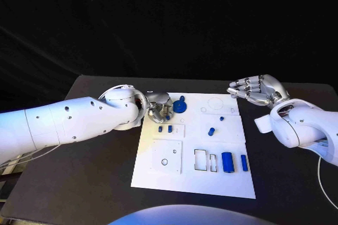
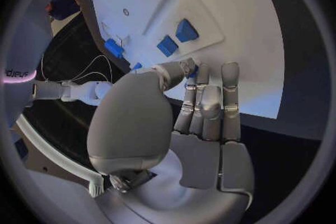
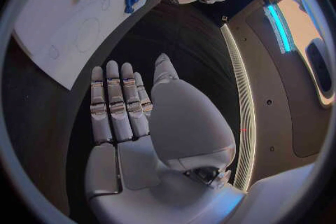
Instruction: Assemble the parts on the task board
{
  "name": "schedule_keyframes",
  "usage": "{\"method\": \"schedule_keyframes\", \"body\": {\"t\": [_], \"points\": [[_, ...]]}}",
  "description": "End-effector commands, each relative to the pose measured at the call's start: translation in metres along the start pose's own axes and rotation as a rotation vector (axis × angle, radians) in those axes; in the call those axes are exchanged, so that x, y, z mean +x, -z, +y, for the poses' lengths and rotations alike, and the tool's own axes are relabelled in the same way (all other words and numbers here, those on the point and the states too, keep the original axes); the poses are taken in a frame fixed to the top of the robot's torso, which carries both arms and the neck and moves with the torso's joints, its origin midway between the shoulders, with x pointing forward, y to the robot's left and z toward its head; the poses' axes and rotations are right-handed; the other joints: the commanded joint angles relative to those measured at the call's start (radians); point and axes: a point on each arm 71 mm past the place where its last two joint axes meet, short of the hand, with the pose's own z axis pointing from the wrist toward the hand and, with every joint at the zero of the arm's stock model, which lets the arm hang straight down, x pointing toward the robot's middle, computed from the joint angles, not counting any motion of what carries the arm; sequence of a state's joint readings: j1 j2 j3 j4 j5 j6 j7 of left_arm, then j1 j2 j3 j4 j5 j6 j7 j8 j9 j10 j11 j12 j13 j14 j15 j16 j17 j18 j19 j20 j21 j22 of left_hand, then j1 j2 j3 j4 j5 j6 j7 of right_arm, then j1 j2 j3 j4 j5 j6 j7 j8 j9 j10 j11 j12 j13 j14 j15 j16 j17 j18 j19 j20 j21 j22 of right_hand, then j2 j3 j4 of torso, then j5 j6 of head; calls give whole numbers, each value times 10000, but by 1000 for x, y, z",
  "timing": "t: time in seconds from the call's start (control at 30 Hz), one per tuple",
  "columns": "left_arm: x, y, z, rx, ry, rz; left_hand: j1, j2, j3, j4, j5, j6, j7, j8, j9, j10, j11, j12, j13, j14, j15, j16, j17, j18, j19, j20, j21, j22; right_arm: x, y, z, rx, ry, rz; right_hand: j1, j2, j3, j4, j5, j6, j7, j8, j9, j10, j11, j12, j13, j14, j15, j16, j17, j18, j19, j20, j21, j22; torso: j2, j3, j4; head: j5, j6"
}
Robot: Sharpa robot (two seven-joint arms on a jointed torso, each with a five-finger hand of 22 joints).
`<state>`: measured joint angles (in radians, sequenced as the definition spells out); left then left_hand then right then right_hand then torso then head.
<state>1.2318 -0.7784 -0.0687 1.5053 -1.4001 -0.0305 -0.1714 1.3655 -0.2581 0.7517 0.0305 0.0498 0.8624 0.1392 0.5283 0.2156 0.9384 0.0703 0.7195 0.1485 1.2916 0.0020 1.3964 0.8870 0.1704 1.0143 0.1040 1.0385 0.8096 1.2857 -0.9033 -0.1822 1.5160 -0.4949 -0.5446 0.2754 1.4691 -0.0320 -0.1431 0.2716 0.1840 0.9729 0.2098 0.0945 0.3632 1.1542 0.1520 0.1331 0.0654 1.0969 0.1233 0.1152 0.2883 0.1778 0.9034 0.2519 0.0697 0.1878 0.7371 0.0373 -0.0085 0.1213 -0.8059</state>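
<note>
Head view is showing the flat white task board [image 1: 194, 183] lying mid-bench on the matte black bench [image 1: 84, 186], its small glossy blue parts [image 1: 227, 161] sitting in cut-out recesses and a round blue disc [image 1: 180, 107] near its far edge. I am holding my silver left hand [image 1: 159, 108] over the board's far left corner beside that disc, fingers curled, though I cannot tell whether they are pinching anything. I am hovering my right hand [image 1: 257, 90] past the far right corner, fingers apart and gripping nothing.
</note>
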Motion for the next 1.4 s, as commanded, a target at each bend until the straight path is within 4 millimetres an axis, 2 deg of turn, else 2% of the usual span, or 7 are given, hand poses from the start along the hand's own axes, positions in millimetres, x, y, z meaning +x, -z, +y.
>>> {"method": "schedule_keyframes", "body": {"t": [0.03,0.27,0.4,0.8,0.9,1.07,1.4], "points": [[2,0,-2,80,58,104,-102,-28,-83,6,12,-149,4,-97,-6,-129,12,-63,-9,-103,28,-50,-35,102,-97,-12,-68,-43,2,0,1,-82,1,171,81,-3,50,20,4,38,31,-38,-9,-81,7,28,-13,83,0,-37,-9,70,7,-12,13,-11,-7,4,-8,13,2],[2,0,-1,6,17,219,-289,-207,-266,53,15,-641,-39,-559,-139,-626,175,-86,15,-358,168,-138,-403,130,-250,105,-310,-281,1,0,0,-73,17,123,84,-7,49,20,4,38,31,-39,-9,-85,7,26,-14,82,0,-39,-11,70,6,-12,13,-14,-1,4,-4,10,3],[2,1,0,-31,-3,230,-319,-225,-413,63,14,-847,-119,-743,-194,-972,277,-30,49,-453,254,-165,-559,131,-248,184,-379,-332,1,0,0,-73,27,92,84,-7,49,20,4,38,31,-39,-9,-85,7,26,-14,82,0,-39,-11,70,6,-12,13,-14,-3,4,-3,8,9],[2,2,2,-108,-57,198,-297,-195,-528,74,14,-713,-55,-747,-173,-1316,355,121,117,-508,322,-164,-679,139,-221,255,-429,-381,1,0,0,-81,35,65,84,-7,49,20,4,38,31,-39,-9,-85,7,26,-14,82,0,-39,-11,70,6,-12,13,-14,-5,12,-8,27,14],[1,3,3,-135,-65,153,-289,-202,-566,74,14,-699,-63,-770,-175,-1507,400,177,140,-605,359,-210,-883,138,-217,284,-448,-398,0,0,0,-75,37,61,84,-7,49,20,4,38,31,-39,-9,-85,7,26,-14,82,0,-39,-11,70,6,-12,13,-14,-4,10,-10,23,8],[-1,5,7,-188,-49,-30,-258,-205,-635,94,14,-742,-94,-885,-195,-2173,555,182,98,-1077,484,-500,-1858,137,-238,394,-515,-455,0,0,0,-80,46,43,98,-10,49,24,4,39,32,-43,-11,-94,9,21,-15,75,3,-45,-21,69,4,-11,11,-25,-6,7,-13,27,27],[-6,12,13,-178,63,-408,-61,-163,-677,35,17,-923,-183,-1061,-258,-2709,681,31,-89,-1198,588,-553,-2189,145,-250,493,-539,-492,-2,0,-2,-3,-35,-17,103,-12,49,25,4,40,32,-44,-11,-100,11,18,-16,70,5,-49,-25,69,2,-10,10,-30,-9,9,-2,21,76]]}}
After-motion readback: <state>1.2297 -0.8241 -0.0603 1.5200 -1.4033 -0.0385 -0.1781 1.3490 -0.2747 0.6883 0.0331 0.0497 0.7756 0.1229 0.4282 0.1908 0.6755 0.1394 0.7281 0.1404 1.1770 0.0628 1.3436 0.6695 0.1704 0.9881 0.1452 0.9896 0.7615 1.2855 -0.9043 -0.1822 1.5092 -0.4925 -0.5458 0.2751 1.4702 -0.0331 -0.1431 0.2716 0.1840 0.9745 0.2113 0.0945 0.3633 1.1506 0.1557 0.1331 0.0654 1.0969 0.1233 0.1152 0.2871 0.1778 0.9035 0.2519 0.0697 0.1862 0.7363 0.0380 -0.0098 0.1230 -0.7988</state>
